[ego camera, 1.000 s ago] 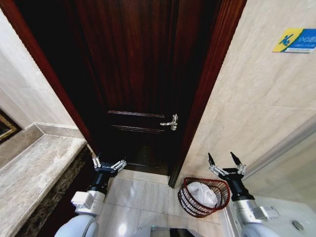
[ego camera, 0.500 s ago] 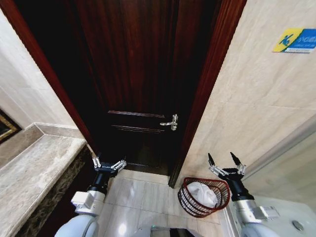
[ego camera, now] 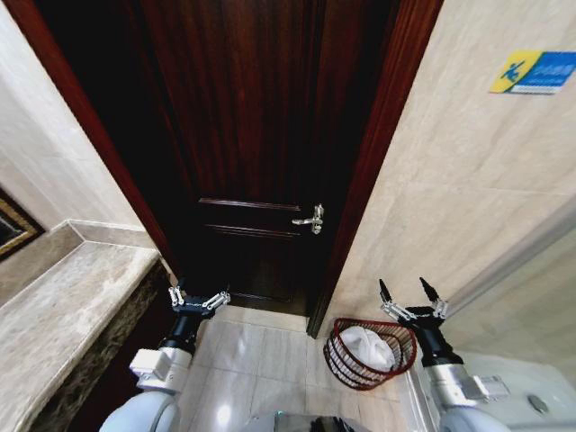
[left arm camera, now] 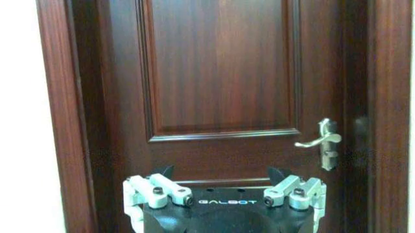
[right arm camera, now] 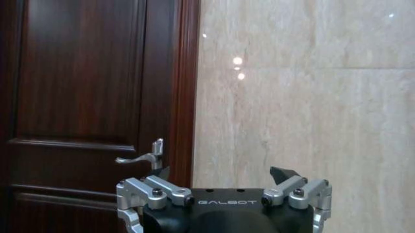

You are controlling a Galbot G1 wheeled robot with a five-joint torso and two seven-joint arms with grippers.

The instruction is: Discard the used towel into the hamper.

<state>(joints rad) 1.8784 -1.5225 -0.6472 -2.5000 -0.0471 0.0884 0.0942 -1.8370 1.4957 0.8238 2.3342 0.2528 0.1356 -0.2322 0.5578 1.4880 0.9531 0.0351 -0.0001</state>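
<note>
White towel (ego camera: 367,346) lies in the hamper (ego camera: 346,372); right tool (ego camera: 413,298) above and left tool (ego camera: 199,301) spread apart.

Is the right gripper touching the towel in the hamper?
Apart. In the head view the right gripper is open and empty, raised above the hamper's rim, while the towel lies inside, below the fingers.
</note>
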